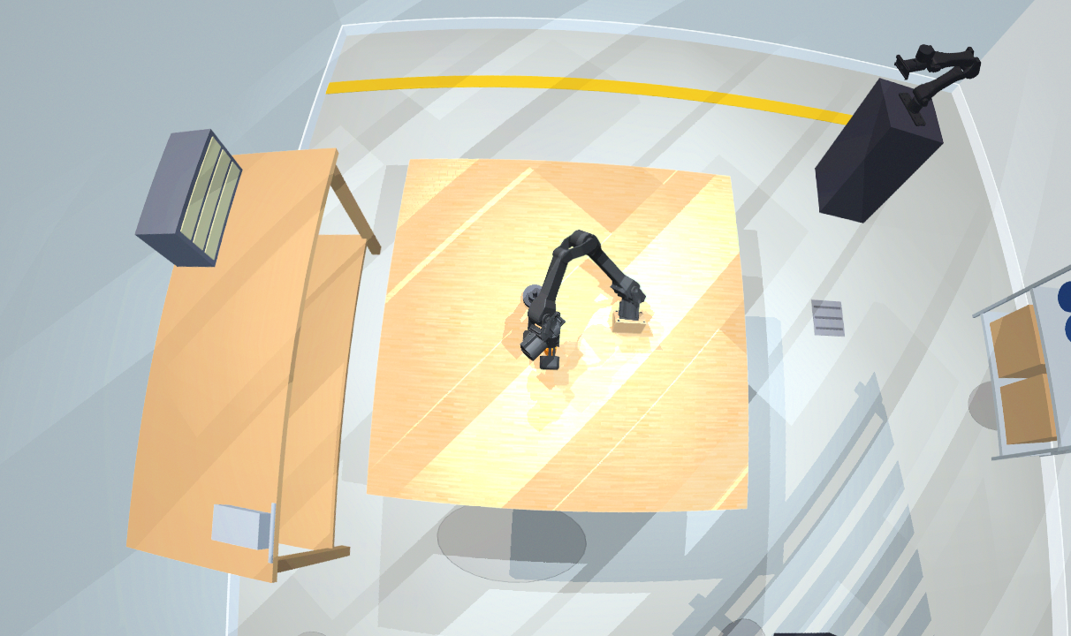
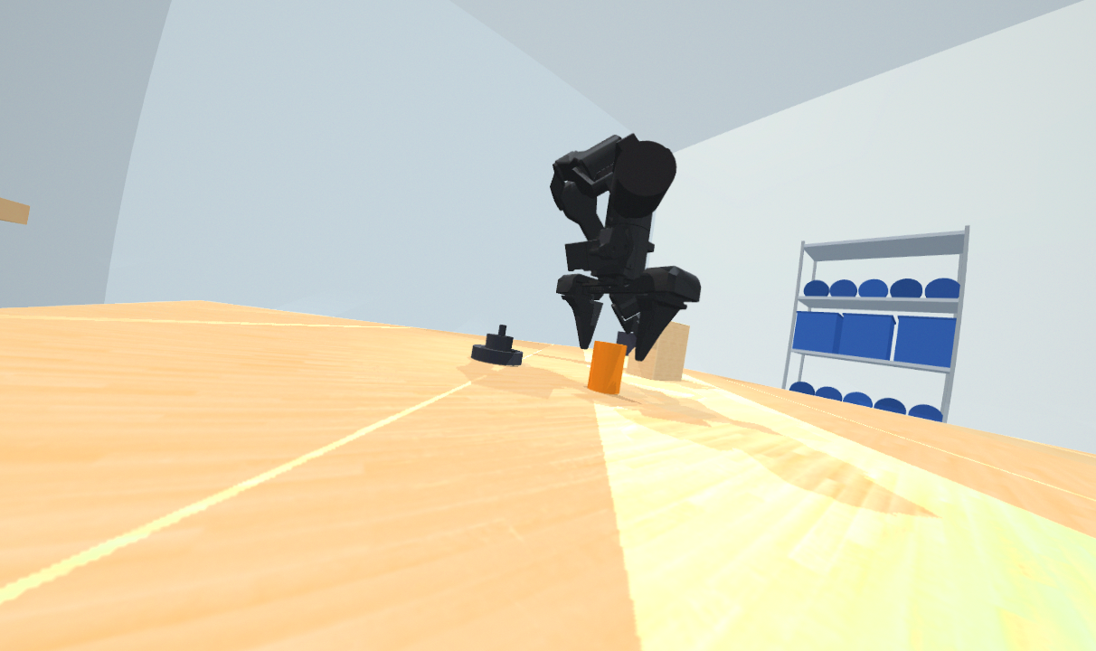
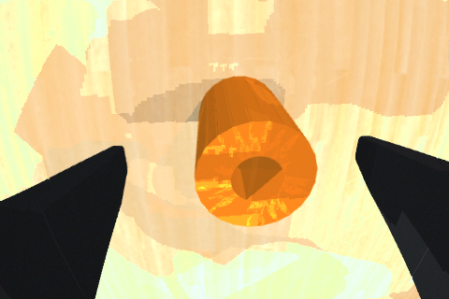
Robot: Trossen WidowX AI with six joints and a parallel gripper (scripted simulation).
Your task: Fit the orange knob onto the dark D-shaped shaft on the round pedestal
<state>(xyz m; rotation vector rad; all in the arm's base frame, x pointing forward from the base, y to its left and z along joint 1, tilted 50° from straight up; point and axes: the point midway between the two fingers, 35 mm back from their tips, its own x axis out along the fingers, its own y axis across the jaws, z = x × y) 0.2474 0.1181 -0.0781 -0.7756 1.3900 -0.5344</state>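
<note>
The orange knob [image 2: 606, 372] [image 3: 295, 163] stands upright on the table, with its hole facing up; the hole's flat side shows in the wrist view. My gripper [image 2: 613, 353] [image 3: 246, 153] is open and points down above the knob. Its fingertips are on either side of the knob, around the height of its top, with a gap at each side. The round dark pedestal [image 1: 529, 294] [image 2: 495, 354] stands apart from the knob, with its thin shaft [image 2: 502, 330] bare. The shaft's flat side cannot be seen. In the top view the arm mostly hides the knob.
The arm's base stands on a light wooden block [image 1: 627, 323] [image 2: 671, 356] on the wooden table [image 1: 459, 442] [image 2: 293, 518]. A side bench [image 1: 215, 379] stands beyond the table's left edge in the top view. A second arm on a dark cabinet [image 1: 871, 166] is far off.
</note>
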